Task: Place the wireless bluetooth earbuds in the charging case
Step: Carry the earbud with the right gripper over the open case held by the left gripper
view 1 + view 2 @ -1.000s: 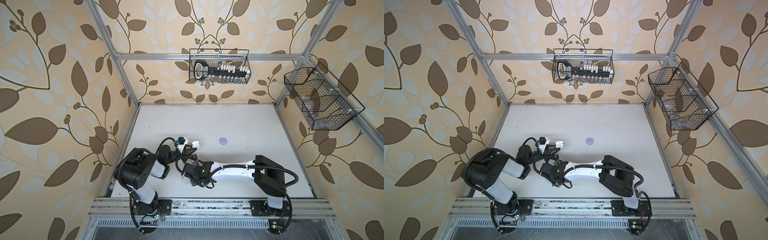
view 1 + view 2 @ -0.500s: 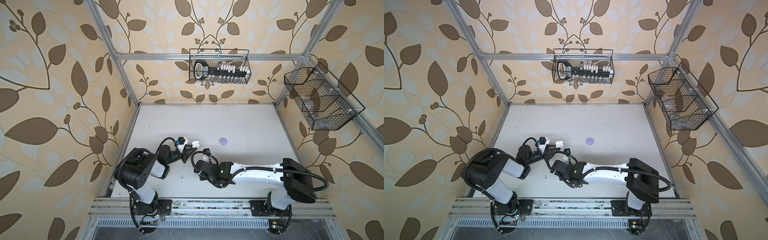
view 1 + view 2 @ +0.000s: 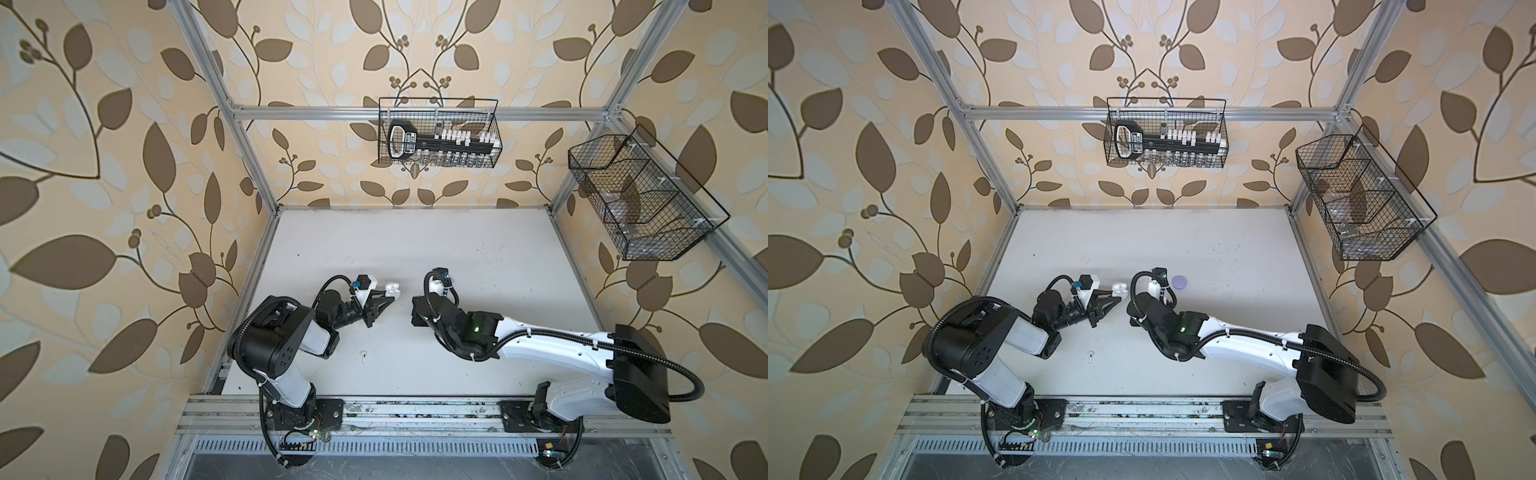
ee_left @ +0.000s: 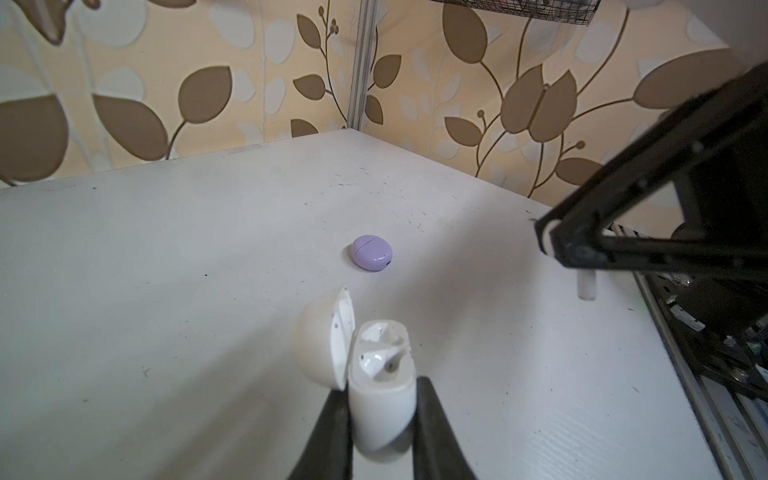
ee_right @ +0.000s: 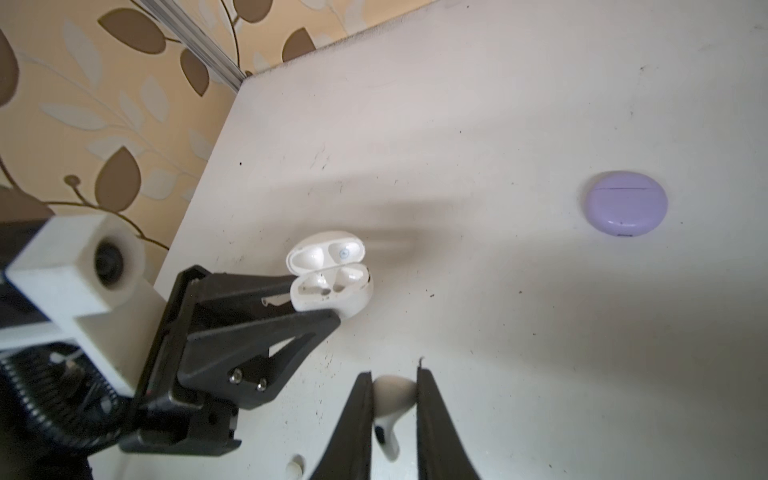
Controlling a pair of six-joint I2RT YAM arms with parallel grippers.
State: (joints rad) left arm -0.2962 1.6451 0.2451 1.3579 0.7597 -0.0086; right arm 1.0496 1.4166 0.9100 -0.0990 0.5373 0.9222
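two cases, two earbuds: our left claw (image 4: 382,386), arm stretched low, clamps the open white case (image 5: 332,286); our right claw (image 5: 394,376), facing it, pinches one white earbud (image 5: 395,395). the other earbud (image 3: 363,356) lies nearer us than the left claw, the lavender case (image 5: 626,203) beyond the right.

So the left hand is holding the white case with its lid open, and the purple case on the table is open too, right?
Not quite. The left hand does hold the white case with its lid open, but the purple case on the table is shut, not open. The left wrist view shows it.
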